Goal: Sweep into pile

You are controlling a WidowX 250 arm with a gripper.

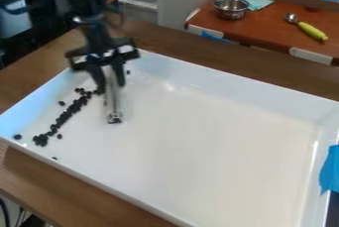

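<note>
pincer (112, 87) closed on pale tool (114, 104) | over white tray (212, 141) | dark bits (64, 117) in ragged line beside tool

Here we are, high above the near side of the white tray (218, 141), the fixed camera looking down at a slant, close enough that the bottom edge cuts the tray off! It faces out across it, over the wooden table (39, 171), up to the red-brown tabletop (275, 30) farther back, top right.
</note>
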